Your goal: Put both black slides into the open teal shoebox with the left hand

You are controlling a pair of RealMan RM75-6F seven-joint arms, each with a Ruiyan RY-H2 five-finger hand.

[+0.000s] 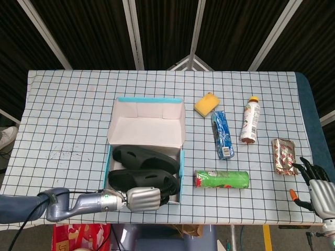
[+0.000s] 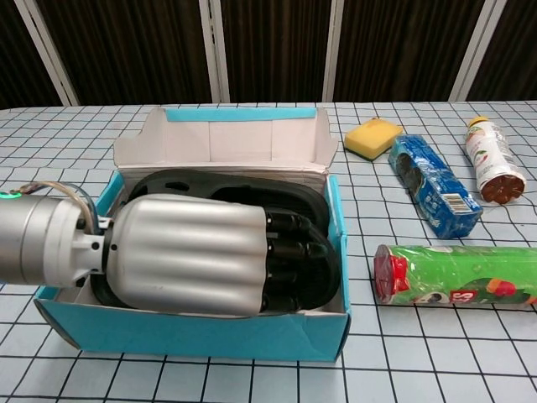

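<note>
Resting on the nearer black slide, the left robot hand lies inside the open teal shoebox at the desk's front edge, left of centre. Its fingers curl over that slide's right part; whether they grip it or merely lie against it, I cannot tell. The farther black slide sits flat in the box just behind it, toward the raised lid.

The main risk, I judge, is in the withdrawal: if the fingers are hooked on the strap, lifting the hand could drag the near slide back out or tip the light box over the front edge, which is close. Spreading the fingers before rising would avoid that.

Beside the box to the right lies a green snack can on its side, near enough to be nudged by a sideways exit. Behind the can are a blue packet and a yellow sponge, close together; farther right are a bottle and a foil pouch. The right robot hand hovers unladen, fingers spread, at the front right corner.
</note>
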